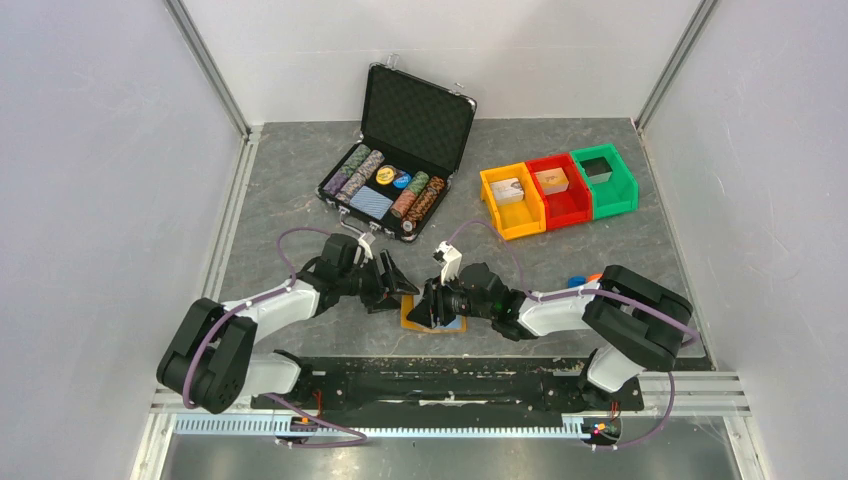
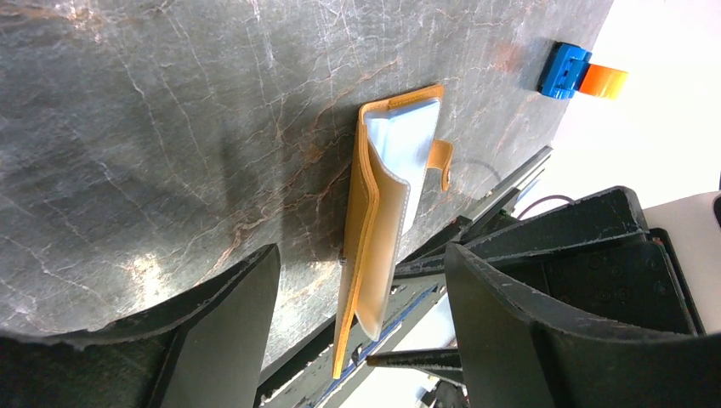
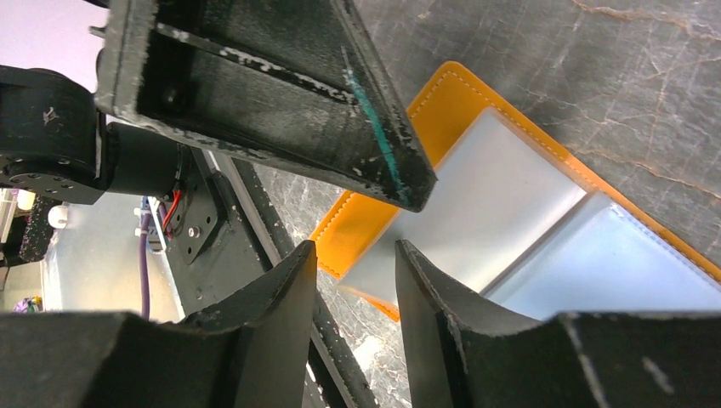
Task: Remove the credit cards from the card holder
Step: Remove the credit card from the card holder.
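On the near side of the poker chip case (image 1: 415, 110), the orange card holder (image 1: 433, 323) lay open, long axis running arm to arm, showing a light blue credit card (image 3: 612, 263) and a pale grey card (image 3: 493, 195). The right gripper (image 3: 353, 255) hung closest, directly over it, jaws half-parted and empty. The left gripper (image 2: 361, 259), spread wide, faced its end, empty.

No lettering can be read on the card holder (image 3: 451, 95) or elsewhere.

A dark grey marbled table (image 1: 620, 250) is boxed in by plain white walls (image 1: 90, 150) on its left, far and right edges. Aluminium posts (image 1: 208, 65) rise at its far corners; even light gives it a soft sheen
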You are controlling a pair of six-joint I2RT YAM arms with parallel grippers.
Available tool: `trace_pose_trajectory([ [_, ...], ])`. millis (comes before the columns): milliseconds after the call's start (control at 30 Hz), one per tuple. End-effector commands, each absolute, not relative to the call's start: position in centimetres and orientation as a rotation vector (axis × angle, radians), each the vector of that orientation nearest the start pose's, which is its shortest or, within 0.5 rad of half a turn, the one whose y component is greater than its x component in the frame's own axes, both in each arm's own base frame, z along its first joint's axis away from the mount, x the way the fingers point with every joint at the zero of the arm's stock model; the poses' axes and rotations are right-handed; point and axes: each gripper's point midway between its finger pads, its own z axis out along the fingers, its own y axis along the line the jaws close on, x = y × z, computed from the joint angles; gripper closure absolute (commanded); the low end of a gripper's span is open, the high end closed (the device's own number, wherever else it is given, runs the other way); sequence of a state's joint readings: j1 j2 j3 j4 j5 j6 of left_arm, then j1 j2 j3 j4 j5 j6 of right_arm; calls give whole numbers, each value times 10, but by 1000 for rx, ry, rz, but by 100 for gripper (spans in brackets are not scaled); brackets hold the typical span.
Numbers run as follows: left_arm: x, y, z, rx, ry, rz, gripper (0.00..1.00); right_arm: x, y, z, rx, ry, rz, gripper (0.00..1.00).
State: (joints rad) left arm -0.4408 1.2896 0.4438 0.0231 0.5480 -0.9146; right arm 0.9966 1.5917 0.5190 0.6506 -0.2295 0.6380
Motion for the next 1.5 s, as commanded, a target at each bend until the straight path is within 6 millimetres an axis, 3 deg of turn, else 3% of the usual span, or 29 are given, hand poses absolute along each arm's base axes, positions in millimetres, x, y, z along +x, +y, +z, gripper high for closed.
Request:
trace_pose_trajectory([
  [0,208,-232,63,-302,2591,-1231,24,167,382,80,-572,2046,1263,58],
  [333,204,-231,52,-287,2618,-1219,48,164,380,62,-598,2111,1223,60],
  [500,202,-227,40,-290,2656,-1186,70,162,374,59,-608,2124,1202,60],
  [733,195,-218,28,-306,2709,-1104,84,168,350,52,-580,2210,1065,57],
  [867,193,-218,29,-305,2712,-1106,84,183,326,49,-487,2249,924,56],
  [1033,192,-218,32,-300,2703,-1120,70,194,304,41,-384,2307,875,55],
  [1167,189,-217,31,-300,2702,-1120,61,195,301,38,-369,2332,856,55],
  [1467,186,-218,29,-298,2711,-1141,64,201,301,37,-368,2352,812,55],
])
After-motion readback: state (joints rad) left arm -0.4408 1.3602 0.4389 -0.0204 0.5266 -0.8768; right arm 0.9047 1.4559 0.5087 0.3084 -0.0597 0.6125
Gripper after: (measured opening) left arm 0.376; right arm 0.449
